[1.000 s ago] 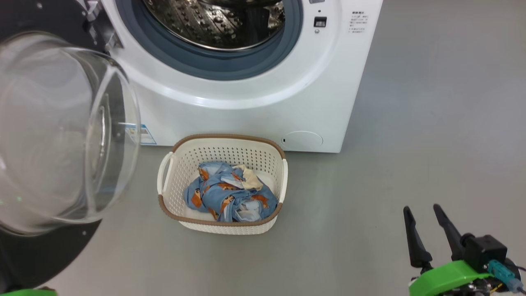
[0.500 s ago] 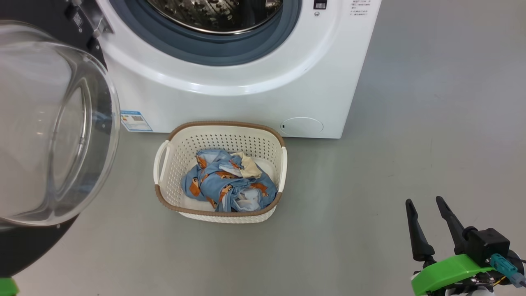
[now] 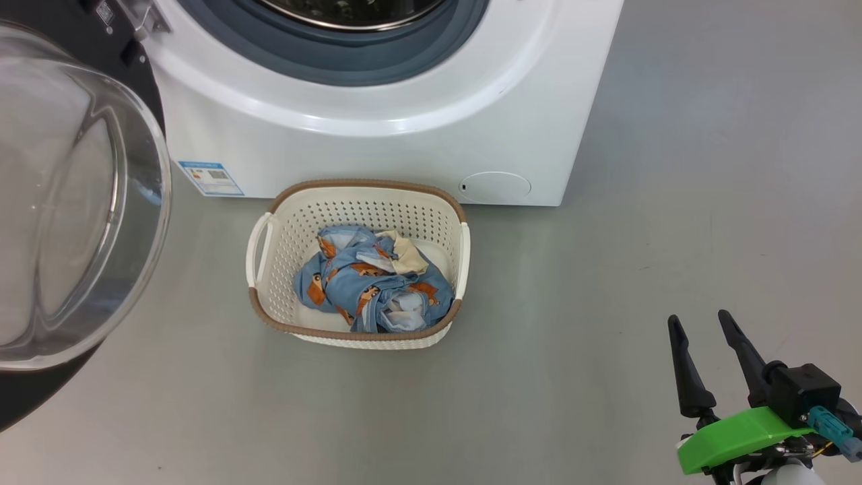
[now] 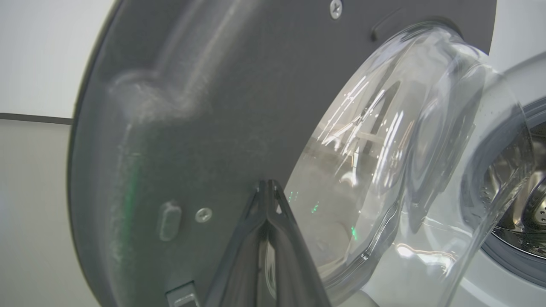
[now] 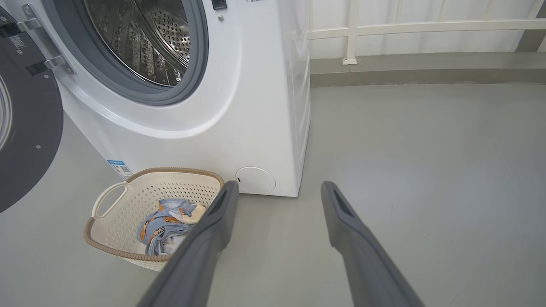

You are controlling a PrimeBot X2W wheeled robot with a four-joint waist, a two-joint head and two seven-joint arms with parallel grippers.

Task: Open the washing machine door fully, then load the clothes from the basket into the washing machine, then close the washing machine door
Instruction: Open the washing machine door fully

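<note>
Round glossy black washing machine door (image 3: 74,202) with glass bowl hangs open at 9 o'clock in head view, white boxy washing machine (image 3: 377,155) at 12. Cream perforated plastic basket (image 3: 363,183) at centre holds light blue bear-print clothes (image 3: 370,286). Dark-fingered left gripper (image 4: 267,187) pinched together, empty, by door's inner face; right gripper (image 3: 698,316) at 5 o'clock, fingers apart, empty.
</note>
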